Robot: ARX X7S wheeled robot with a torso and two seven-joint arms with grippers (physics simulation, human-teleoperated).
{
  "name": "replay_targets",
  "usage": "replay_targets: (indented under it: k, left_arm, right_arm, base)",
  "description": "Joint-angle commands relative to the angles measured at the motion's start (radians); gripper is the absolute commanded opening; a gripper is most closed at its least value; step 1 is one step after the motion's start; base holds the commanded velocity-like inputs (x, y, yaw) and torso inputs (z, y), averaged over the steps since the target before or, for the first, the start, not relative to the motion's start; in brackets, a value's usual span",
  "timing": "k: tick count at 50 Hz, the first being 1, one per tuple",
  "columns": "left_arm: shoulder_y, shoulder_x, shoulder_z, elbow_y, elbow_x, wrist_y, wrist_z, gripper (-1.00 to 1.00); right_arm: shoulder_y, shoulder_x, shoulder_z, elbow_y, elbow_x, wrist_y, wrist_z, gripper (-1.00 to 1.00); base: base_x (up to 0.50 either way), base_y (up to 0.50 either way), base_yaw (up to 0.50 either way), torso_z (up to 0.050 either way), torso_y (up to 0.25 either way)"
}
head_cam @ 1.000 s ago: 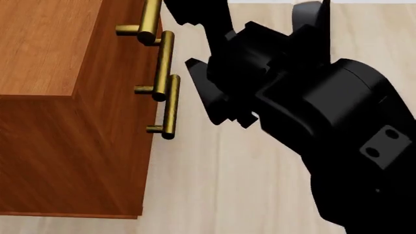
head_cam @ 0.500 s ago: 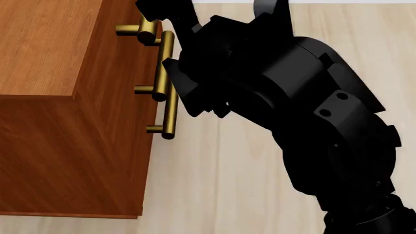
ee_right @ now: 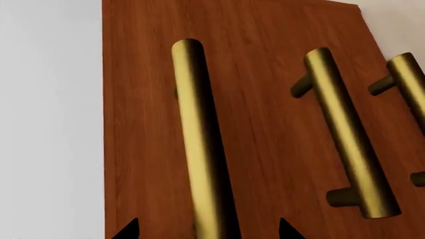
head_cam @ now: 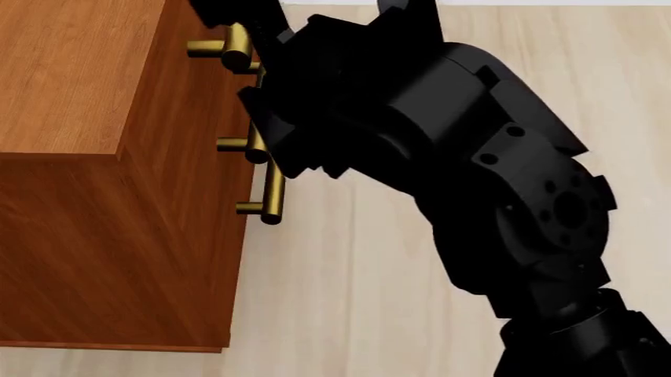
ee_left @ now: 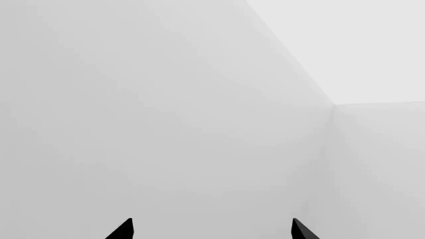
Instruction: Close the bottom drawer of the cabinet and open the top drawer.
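Right hand [ee_right: 207,230]: straddling a brass handle [ee_right: 198,139], wide open, gripping nothing. Probably facing the top drawer [ee_right: 143,124], at the edge of the cabinet [head_cam: 84,71] front. Risking slipping off the round bar when closing off-centre, or pulling askew and jamming.

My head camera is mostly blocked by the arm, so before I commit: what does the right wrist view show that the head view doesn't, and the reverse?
Only the right wrist view: the right gripper open, its two black tips straddling the nearest brass bar handle, and the flat drawer fronts.

Only the head view: the reddish-brown wooden cabinet's top and side, the pale plank floor, and the bulky black right arm hiding its gripper.

Both: the cabinet and three brass handles.
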Motion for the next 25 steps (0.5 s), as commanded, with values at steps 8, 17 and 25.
replay_targets:
  k: [8,17,25]
  left_arm:
    - [0.0,-0.006,0.003,0.0,-0.002,-0.005,-0.004,1.0]
    - [0.002,-0.007,0.005,-0.001,0.0,-0.005,-0.007,1.0]
    - [0.002,-0.01,0.006,0.005,0.001,-0.014,-0.011,1.0]
  right_arm:
    - [-0.002,0.007,-0.003,-0.02,-0.01,-0.018,0.011,-1.0]
    - [-0.006,0.024,0.006,-0.062,-0.008,-0.028,0.025,-1.0]
    - [-0.014,0.042,0.015,-0.086,-0.005,-0.033,0.033,-1.0]
  base:
    - [0.0,0.0,0.0,0.0,0.0]
    - [0.0,0.0,0.0,0.001,0.003]
    - [0.0,0.0,0.0,0.0,0.003]
